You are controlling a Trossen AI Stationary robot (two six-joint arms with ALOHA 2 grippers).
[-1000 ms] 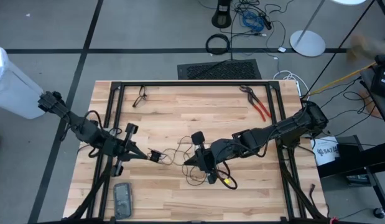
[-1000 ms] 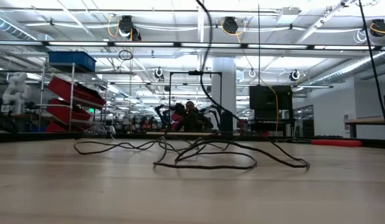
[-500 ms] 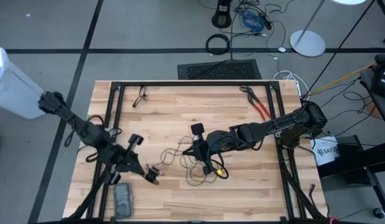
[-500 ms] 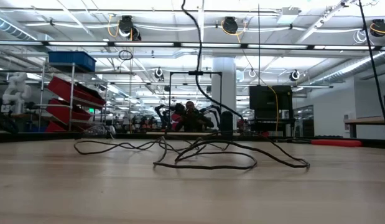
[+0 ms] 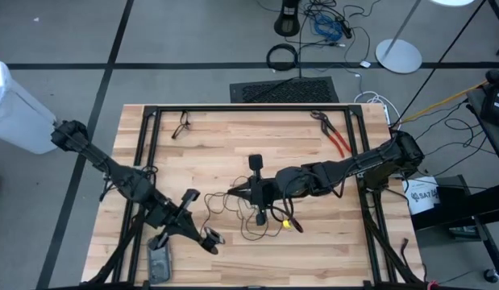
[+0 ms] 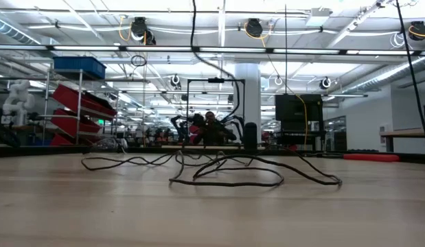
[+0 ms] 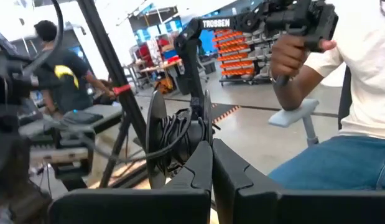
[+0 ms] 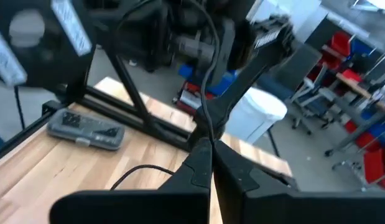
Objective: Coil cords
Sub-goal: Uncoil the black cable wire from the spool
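Left gripper holds the cord's spool at table's 7 o'clock, right [image 5: 235, 193] pinches the cord mid-table; wider pull risks a slipped pinch or tightened tangle.

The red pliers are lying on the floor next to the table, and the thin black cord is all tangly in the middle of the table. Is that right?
Not quite. The red pliers lie on the table itself, near its far right corner, as the high view shows. The thin black cord really is tangled in the middle of the table.
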